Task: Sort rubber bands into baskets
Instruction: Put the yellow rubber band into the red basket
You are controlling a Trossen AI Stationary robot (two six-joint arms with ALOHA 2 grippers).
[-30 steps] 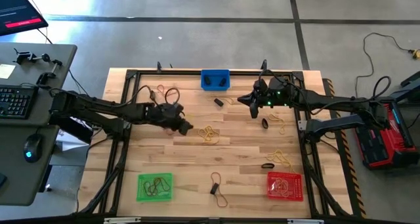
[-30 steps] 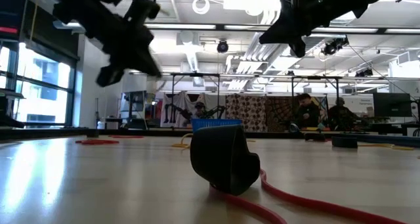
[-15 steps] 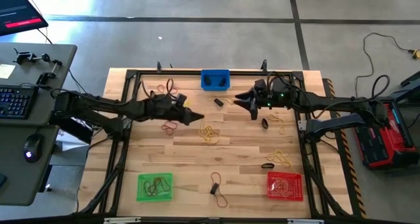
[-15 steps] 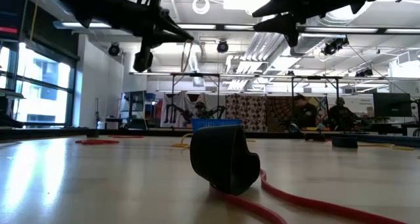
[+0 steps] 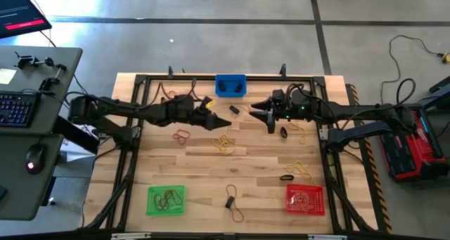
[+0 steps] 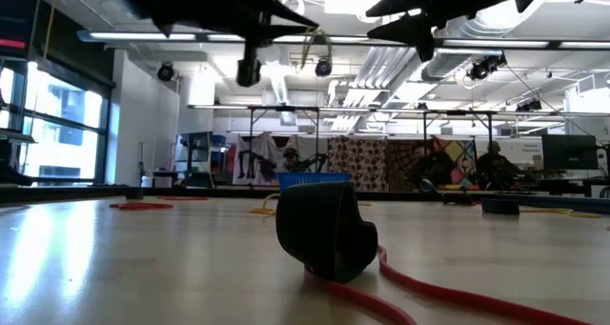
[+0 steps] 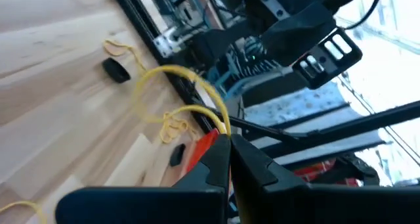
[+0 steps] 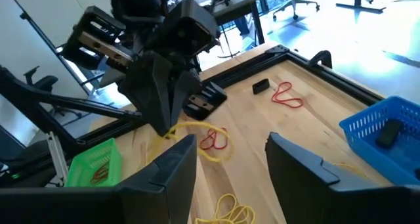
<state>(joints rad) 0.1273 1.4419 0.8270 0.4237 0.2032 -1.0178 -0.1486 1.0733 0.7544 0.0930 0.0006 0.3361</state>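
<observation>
My left gripper (image 5: 215, 122) hangs above the table's middle, pointing almost level toward the right edge, shut on a yellow rubber band (image 7: 172, 79). That band also shows in the low view (image 6: 307, 49). My right gripper (image 5: 261, 114) faces it from the right, open with nothing between its fingers (image 8: 172, 163). The blue basket (image 5: 230, 85) stands at the far edge with black pieces inside. The green basket (image 5: 166, 200) is at the near left and the red basket (image 5: 305, 199) at the near right. Loose yellow bands (image 5: 223, 143), a reddish one (image 5: 183, 135) and black ones (image 5: 286, 177) lie flat on the wood. My left gripper pinches the yellow band between its two fingertips (image 7: 223, 140), holding one short stretch of the loop (image 7: 222, 122). The fingers come at it almost level from the table's left. The band is lifted clear, and its slack loop (image 8: 197, 126) curls out past and below the tips.
A black frame (image 5: 140, 85) runs along the table's edges. More bands lie at the far left (image 5: 179, 99), the near middle (image 5: 232, 201) and the right (image 5: 301, 169). A desk with a keyboard (image 5: 17, 106) stands left of the table.
My left gripper has risen higher above the table and gone toward the right edge, tipping from a slant to nearly level, and has carried the yellow band up with it. My right gripper has opened its fingers and stayed roughly in place.
</observation>
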